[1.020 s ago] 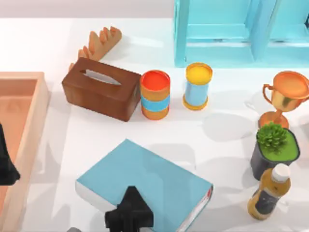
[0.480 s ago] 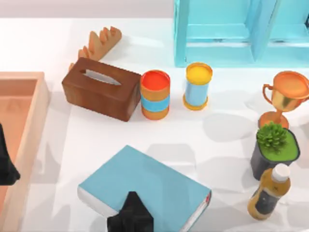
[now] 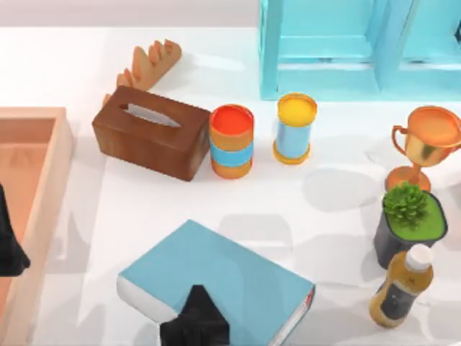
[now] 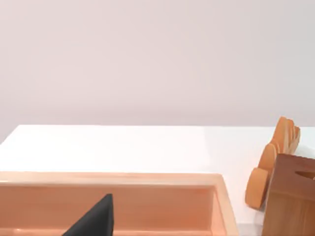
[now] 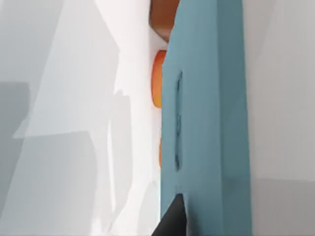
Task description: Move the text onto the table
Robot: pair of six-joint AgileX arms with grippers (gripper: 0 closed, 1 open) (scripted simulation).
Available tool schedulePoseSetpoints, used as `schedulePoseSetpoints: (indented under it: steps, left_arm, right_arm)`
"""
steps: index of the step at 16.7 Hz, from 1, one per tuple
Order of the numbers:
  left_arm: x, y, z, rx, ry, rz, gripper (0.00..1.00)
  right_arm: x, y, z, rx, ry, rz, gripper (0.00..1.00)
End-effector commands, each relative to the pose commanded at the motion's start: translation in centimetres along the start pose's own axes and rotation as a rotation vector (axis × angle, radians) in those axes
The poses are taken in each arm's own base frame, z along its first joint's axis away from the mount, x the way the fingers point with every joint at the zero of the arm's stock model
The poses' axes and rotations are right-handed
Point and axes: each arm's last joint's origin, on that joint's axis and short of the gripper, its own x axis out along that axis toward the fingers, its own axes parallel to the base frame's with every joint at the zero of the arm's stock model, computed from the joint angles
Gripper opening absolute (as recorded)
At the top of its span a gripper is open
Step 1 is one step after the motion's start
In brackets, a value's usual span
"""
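The text is a thick teal-blue book with white page edges and a thin red trim. It sits low over the front middle of the white table, casting a shadow beside it; I cannot tell whether it touches the top. My right gripper is shut on its near edge. In the right wrist view the teal cover stands close, with a dark fingertip against it. My left gripper is parked over the wooden tray at the left edge.
Behind the book stand a brown tissue box, an orange can and a yellow-topped can. A trophy, potted plant and bottle line the right side. A turquoise shelf and wooden rack sit at the back.
The book and my right gripper have shifted slightly toward the front edge and the book looks lower. The left arm has not moved.
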Motion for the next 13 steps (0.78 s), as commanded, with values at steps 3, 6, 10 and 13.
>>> schedulePoseSetpoints:
  steps: [3,6,10,13]
  left_arm:
    - [0.0,0.0,0.0,0.0,0.0,0.0,1.0]
    - [0.0,0.0,0.0,0.0,0.0,0.0,1.0]
    - [0.0,0.0,0.0,0.0,0.0,0.0,1.0]
    - [0.0,0.0,0.0,0.0,0.0,0.0,1.0]
  right_arm:
    - [0.0,0.0,0.0,0.0,0.0,0.0,0.83]
    - [0.0,0.0,0.0,0.0,0.0,0.0,1.0]
    - [0.0,0.0,0.0,0.0,0.0,0.0,1.0]
    - [0.0,0.0,0.0,0.0,0.0,0.0,1.0]
